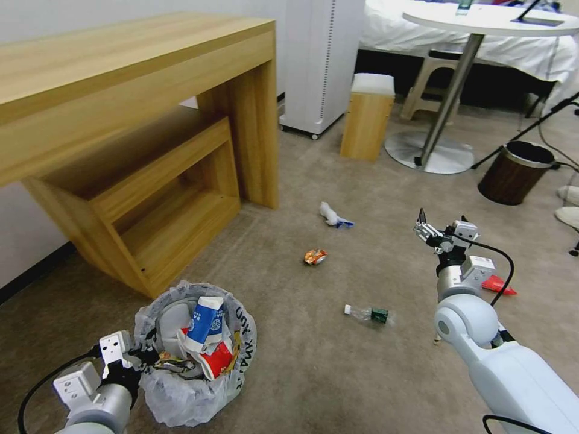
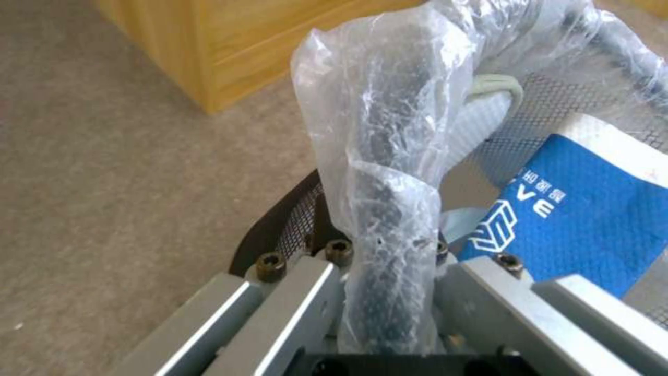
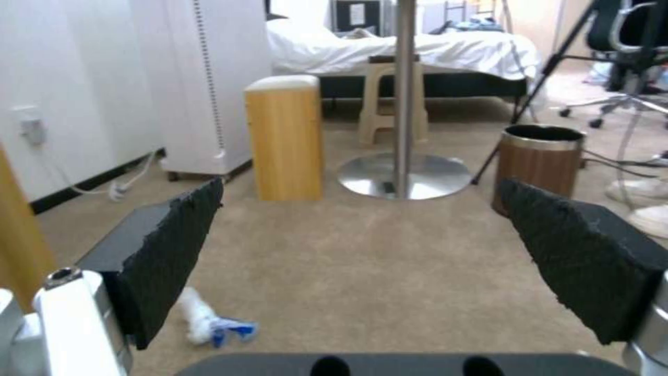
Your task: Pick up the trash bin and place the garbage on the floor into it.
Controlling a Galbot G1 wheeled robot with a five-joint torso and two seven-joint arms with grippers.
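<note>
Clamped on the bag-wrapped rim of the bin (image 1: 193,355), the left gripper (image 1: 142,355) sits at the bin's near-left edge; a blue-white cup (image 1: 206,319) and red wrapper (image 1: 218,360) lie inside. Across the carpet (image 1: 313,374), the right gripper (image 1: 429,232) hangs with jaws spread wide and empty, above the floor. A bottle (image 1: 368,314), crushed can (image 1: 315,257) and tissue (image 1: 333,215) lie between and ahead of both grippers.

crinkly glossy clear plastic lines the black mesh trash bin (image 1: 199,386) on matt short-pile carpet floor (image 1: 338,367).
</note>
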